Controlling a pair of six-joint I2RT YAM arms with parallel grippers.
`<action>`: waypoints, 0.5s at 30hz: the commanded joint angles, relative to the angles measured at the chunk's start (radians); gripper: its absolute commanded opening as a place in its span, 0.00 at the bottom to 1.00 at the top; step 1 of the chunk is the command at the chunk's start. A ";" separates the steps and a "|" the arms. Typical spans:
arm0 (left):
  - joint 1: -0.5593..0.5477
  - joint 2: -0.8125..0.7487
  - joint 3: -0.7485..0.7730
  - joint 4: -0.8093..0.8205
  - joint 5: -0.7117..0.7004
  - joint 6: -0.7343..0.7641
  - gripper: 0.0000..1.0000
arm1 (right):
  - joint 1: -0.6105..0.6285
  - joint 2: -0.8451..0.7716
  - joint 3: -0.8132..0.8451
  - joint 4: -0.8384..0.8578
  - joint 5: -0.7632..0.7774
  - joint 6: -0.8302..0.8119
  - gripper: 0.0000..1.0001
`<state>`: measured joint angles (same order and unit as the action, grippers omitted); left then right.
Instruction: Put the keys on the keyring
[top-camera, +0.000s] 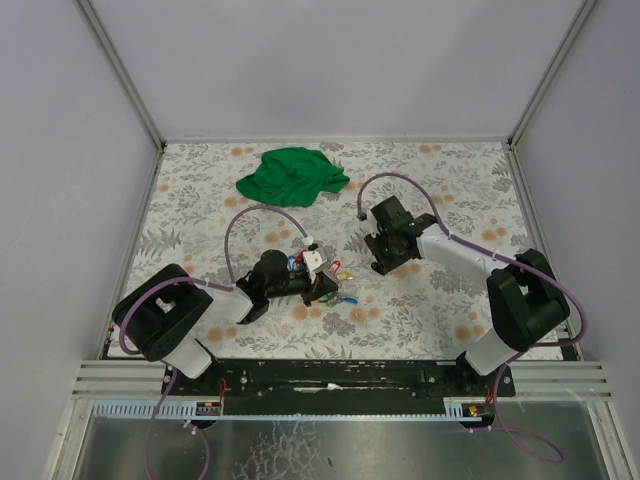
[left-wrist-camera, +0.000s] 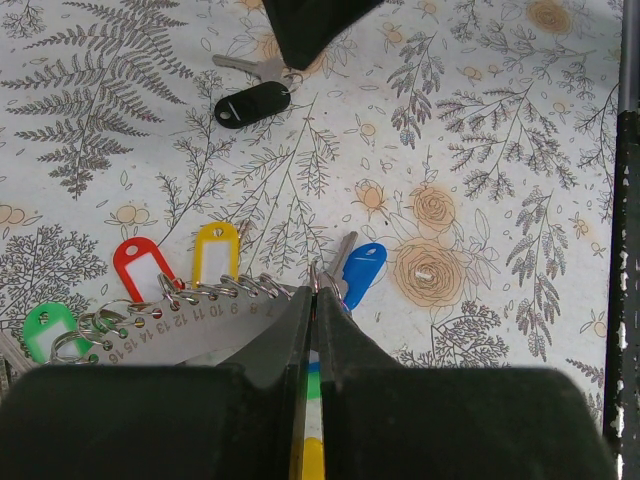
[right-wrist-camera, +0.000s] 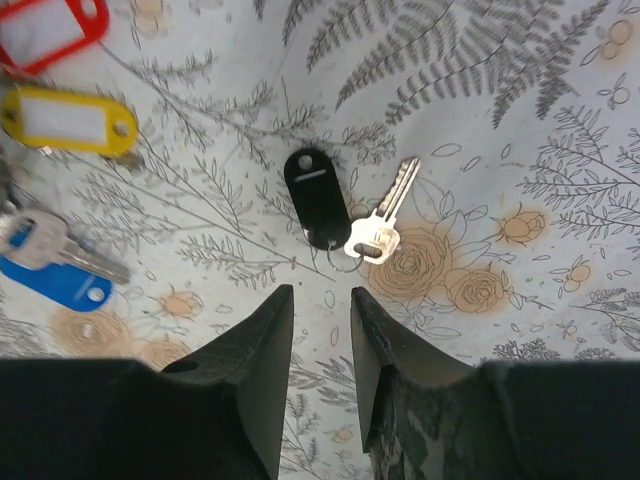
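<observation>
The left pincer (left-wrist-camera: 315, 292) is squeezed shut, with one blue key (left-wrist-camera: 358, 272) just right of its tips and a yellow key (left-wrist-camera: 216, 250), a red key (left-wrist-camera: 140, 268) and a green key (left-wrist-camera: 45, 330) off to its left by some curly wire (left-wrist-camera: 230, 290). The right pincer (right-wrist-camera: 322, 300) has its fingers apart, and one black key (right-wrist-camera: 318, 195) lies just ahead of them, untouched. There are more than five keys.

Bright, even light from above — shadows soft and faint; wrist views crisp, blurring darkly along the bottom edge.
</observation>
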<state>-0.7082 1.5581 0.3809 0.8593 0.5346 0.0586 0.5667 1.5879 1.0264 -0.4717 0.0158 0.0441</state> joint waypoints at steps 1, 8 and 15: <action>-0.008 -0.022 0.010 0.028 0.016 -0.006 0.00 | 0.052 0.034 0.023 -0.096 0.084 -0.120 0.37; -0.008 -0.021 0.012 0.024 0.014 -0.002 0.00 | 0.131 0.054 0.024 -0.079 0.172 -0.285 0.37; -0.008 -0.021 0.011 0.023 0.012 -0.002 0.00 | 0.148 0.106 0.024 -0.051 0.199 -0.391 0.36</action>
<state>-0.7124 1.5581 0.3809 0.8589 0.5346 0.0586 0.7059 1.6581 1.0264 -0.5339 0.1688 -0.2520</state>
